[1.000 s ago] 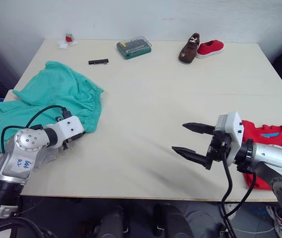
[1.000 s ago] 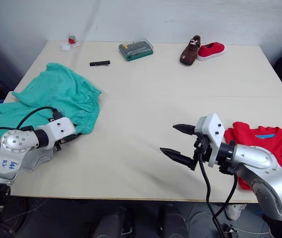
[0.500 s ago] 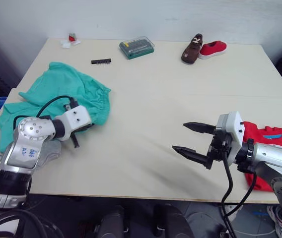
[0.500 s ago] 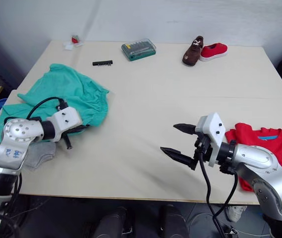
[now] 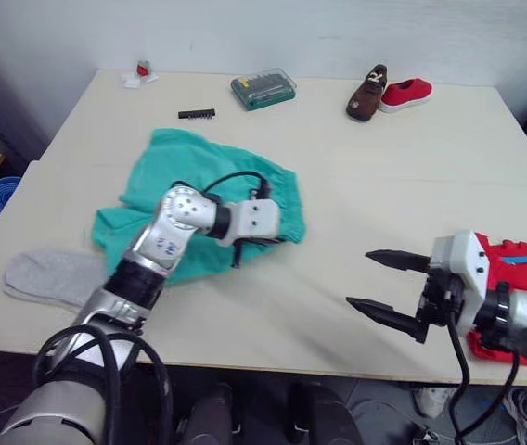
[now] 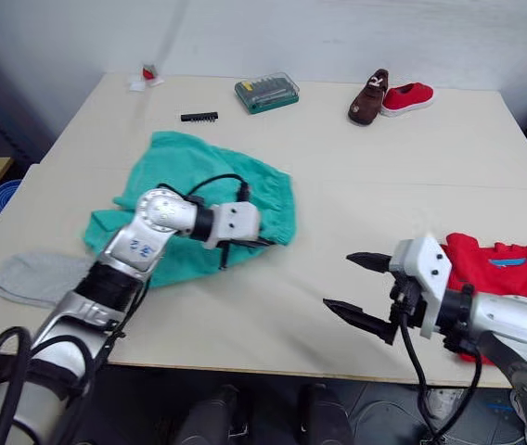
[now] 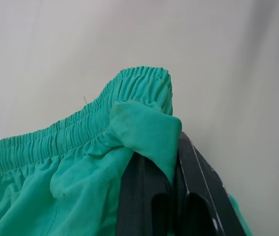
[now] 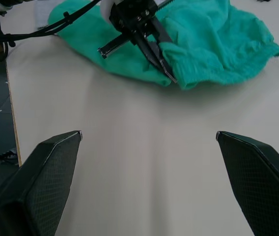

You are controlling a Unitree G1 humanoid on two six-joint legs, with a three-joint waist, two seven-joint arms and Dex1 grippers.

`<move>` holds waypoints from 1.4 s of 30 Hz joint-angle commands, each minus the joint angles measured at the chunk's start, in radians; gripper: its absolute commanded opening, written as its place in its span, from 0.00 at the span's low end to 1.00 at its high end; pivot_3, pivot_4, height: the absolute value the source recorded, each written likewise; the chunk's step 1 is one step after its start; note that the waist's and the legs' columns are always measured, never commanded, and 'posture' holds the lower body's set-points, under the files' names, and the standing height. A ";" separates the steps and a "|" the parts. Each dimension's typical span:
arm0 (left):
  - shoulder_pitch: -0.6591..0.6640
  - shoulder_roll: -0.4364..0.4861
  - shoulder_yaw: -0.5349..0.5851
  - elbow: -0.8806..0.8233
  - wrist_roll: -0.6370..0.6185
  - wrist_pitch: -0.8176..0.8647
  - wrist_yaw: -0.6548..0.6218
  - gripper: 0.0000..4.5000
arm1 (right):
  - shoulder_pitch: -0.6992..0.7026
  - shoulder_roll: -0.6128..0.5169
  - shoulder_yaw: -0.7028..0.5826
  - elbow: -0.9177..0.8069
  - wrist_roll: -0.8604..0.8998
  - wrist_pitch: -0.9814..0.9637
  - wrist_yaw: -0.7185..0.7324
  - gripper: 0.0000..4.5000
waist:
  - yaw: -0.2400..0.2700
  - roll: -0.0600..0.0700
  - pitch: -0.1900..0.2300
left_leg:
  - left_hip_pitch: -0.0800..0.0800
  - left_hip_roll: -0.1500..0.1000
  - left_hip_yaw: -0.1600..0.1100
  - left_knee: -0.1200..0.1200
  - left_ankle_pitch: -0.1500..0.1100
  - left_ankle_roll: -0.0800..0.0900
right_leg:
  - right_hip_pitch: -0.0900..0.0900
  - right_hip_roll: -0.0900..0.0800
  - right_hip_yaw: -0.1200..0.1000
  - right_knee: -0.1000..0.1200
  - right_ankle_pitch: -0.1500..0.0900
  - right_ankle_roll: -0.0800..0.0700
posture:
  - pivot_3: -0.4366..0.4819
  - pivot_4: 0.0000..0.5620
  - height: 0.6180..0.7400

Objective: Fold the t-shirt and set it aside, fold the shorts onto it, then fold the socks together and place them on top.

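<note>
One second had carried the shorts (image 5: 210, 215) toward the t-shirt (image 5: 520, 283), waistband pinched by the left gripper (image 5: 265, 243); the right gripper (image 5: 386, 289) waited spread beside it, ready for folding.

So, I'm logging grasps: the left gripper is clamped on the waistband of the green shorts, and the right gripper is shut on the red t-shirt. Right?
Not quite. The left gripper is indeed clamped on the waistband of the shorts, but the right gripper is open and holds nothing. It hangs over bare table, with the t-shirt lying behind it, as the left eye view shows.
</note>
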 commanded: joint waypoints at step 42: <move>0.597 0.610 0.264 -0.725 -0.217 0.398 -0.170 0.99 | -0.043 -0.109 0.311 0.217 -0.601 -0.542 0.174 1.00 | -0.025 0.000 0.000 | 0.003 0.001 -0.002 0.001 0.001 -0.002 | 0.001 -0.001 0.001 0.002 -0.001 -0.001 | 0.48 0.27 1.00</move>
